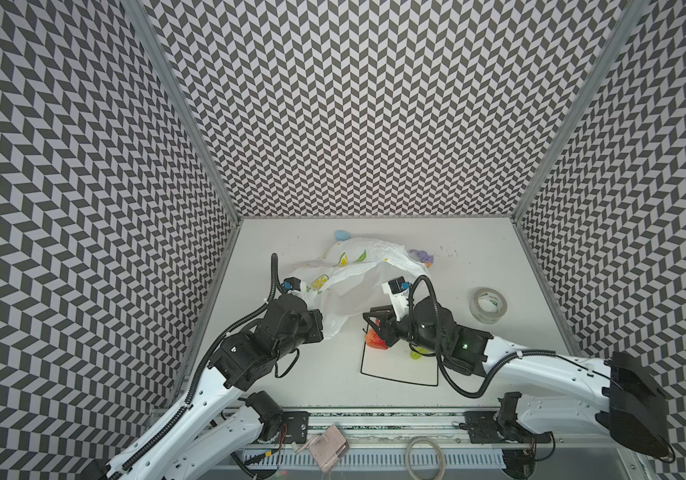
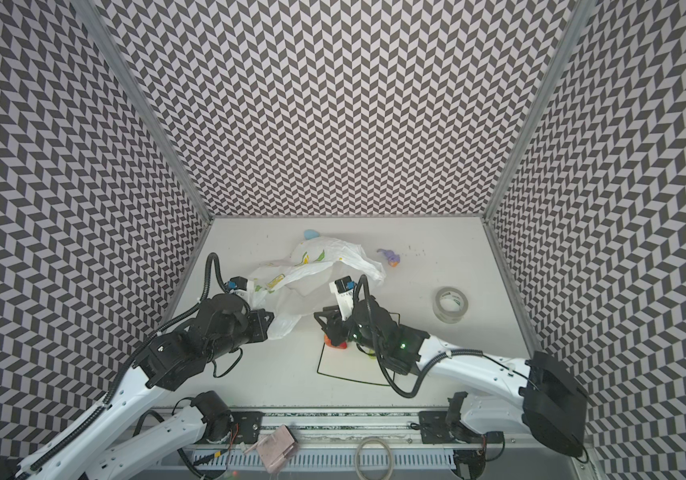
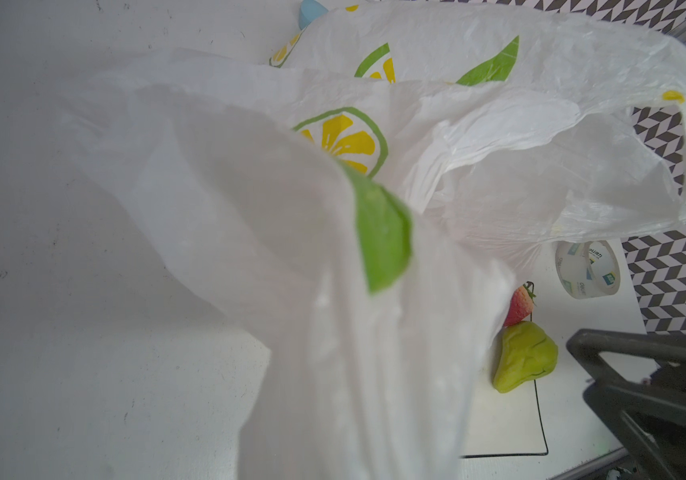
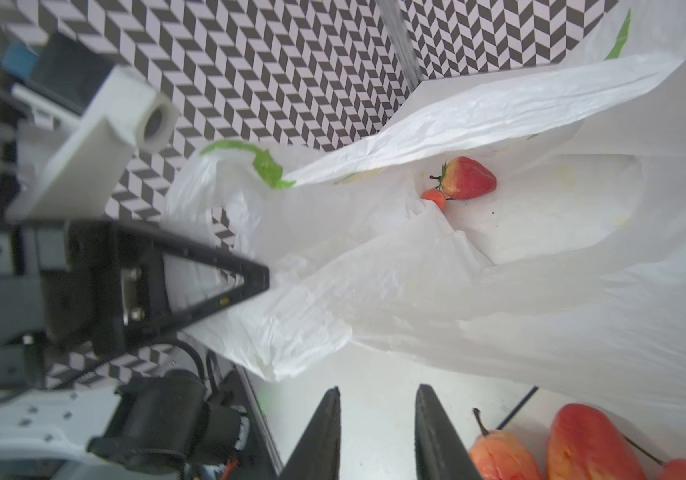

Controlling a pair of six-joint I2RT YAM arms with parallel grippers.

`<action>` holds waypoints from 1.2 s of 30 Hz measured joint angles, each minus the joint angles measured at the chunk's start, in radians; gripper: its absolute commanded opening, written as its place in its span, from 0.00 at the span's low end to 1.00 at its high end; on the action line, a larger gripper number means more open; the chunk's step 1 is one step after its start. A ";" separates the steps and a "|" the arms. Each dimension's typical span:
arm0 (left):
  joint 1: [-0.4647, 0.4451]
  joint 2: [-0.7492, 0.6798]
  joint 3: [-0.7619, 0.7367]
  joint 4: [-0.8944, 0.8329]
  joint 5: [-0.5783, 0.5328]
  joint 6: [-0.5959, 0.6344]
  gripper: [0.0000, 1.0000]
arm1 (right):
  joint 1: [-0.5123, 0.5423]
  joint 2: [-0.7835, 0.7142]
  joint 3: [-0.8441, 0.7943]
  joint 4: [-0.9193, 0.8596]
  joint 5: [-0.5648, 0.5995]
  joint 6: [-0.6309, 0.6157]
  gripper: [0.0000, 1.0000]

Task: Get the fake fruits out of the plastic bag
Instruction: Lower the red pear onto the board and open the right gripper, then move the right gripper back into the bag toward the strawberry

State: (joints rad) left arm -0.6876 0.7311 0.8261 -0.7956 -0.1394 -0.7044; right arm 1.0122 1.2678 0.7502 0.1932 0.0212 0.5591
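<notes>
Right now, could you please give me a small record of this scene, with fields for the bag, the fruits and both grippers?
plastic bag: crumpled, mouth facing the right gripper
left gripper: shut on the bag's edge, holding it up
right gripper: open, empty, near the plate
inside bag: strawberry, small orange-red fruit
out of bag: red fruits and yellow-green fruit at the plate's far edge
others: tape roll, blue egg, purple toy

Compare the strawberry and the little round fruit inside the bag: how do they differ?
The strawberry is bigger than the little round fruit. The strawberry is tapered, red with green leaves; the little round fruit is an orange-red ball. The strawberry shows whole; a fold hides part of the little round fruit. Both lie side by side inside the plastic bag.
</notes>
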 measured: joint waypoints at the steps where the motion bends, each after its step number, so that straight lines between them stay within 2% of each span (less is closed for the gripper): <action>1: 0.000 0.000 0.000 0.000 0.000 0.000 0.00 | -0.011 0.026 0.014 0.015 -0.007 0.045 0.24; 9: 0.000 0.000 0.000 -0.001 0.000 0.000 0.00 | -0.109 0.271 0.101 0.104 -0.097 0.382 0.18; 14: 0.000 0.002 0.000 -0.001 0.000 0.000 0.00 | -0.130 0.405 0.159 0.161 -0.139 0.566 0.19; 19: 0.000 0.009 0.000 -0.003 0.002 0.000 0.00 | -0.139 0.517 0.241 0.207 -0.168 0.699 0.22; 24: 0.000 0.023 0.000 -0.044 0.002 -0.016 0.00 | -0.141 0.650 0.391 0.194 -0.180 0.718 0.33; 30: 0.000 0.048 0.000 -0.126 0.010 -0.042 0.00 | -0.141 0.807 0.591 0.135 -0.191 0.653 0.51; 36: 0.000 0.051 0.001 -0.152 0.014 -0.049 0.00 | -0.145 0.916 0.700 0.105 -0.189 0.640 0.64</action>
State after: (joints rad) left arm -0.6876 0.7822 0.8272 -0.9474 -0.1257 -0.7536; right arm 0.8669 2.1838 1.4498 0.2985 -0.1677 1.1992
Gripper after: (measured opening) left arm 0.047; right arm 0.616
